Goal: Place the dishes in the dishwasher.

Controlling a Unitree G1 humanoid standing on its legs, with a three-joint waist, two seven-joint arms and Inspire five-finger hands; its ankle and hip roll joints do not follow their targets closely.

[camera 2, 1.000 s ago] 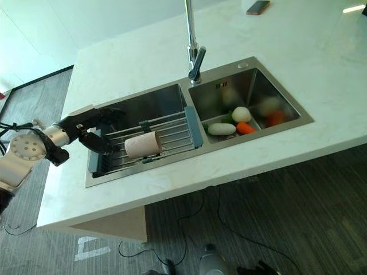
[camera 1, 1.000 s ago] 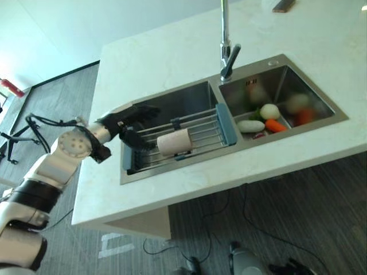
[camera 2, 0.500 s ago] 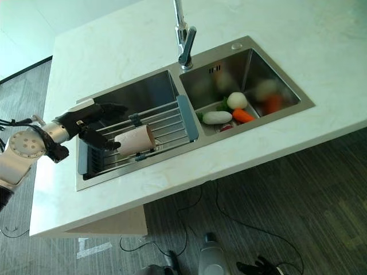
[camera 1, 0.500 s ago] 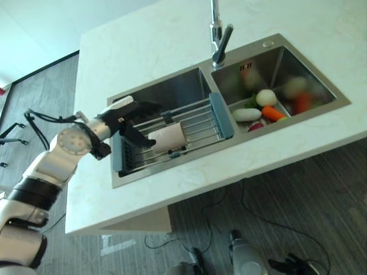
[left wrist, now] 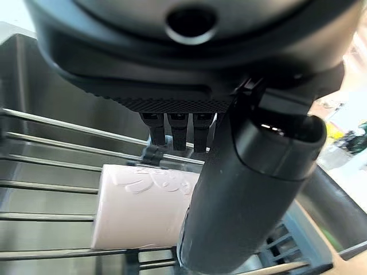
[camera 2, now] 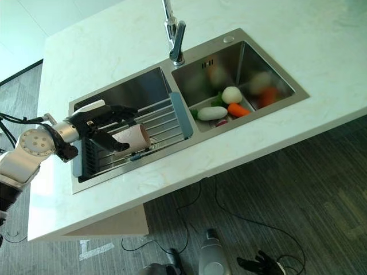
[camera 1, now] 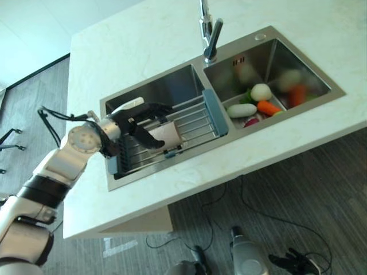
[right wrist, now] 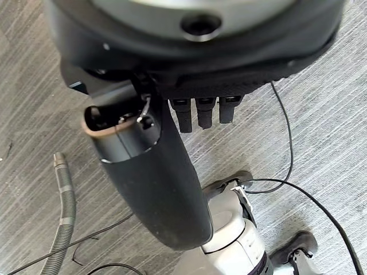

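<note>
— Since a second ago the left hand [camera 1: 139, 122] has come in closer over the pink cup [camera 1: 168, 135]; before, its fingers stood off at the cup's end, now they bracket it.

— Has it got hold of it?

— Not that I can see. Thumb on the near side, fingers [left wrist: 179, 129] reaching past the far side, all fairly straight, nothing squeezed. The cup lies on its side on the bars of the drying rack [camera 1: 195, 122], across the left basin of the sink [camera 2: 143, 94].

— So how should it take it?

— I'd say close thumb and fingers across the cup's round body near the middle, and only then lift straight up. It looks smooth and could roll along the bars if nudged from one side.

— Anything in the way?

— The rack's blue end piece [camera 2: 181, 115] is just beside the cup's far end, and the faucet [camera 1: 210, 33] stands behind, so a high swing that way is worth avoiding. The right basin holds vegetables: a carrot [camera 2: 237, 109], a pale cucumber-like thing [camera 2: 211, 113], well apart from the cup.

— And the other hand?

— The right hand [right wrist: 172, 172] hangs over the floor, fingers relaxed, holding nothing.
</note>
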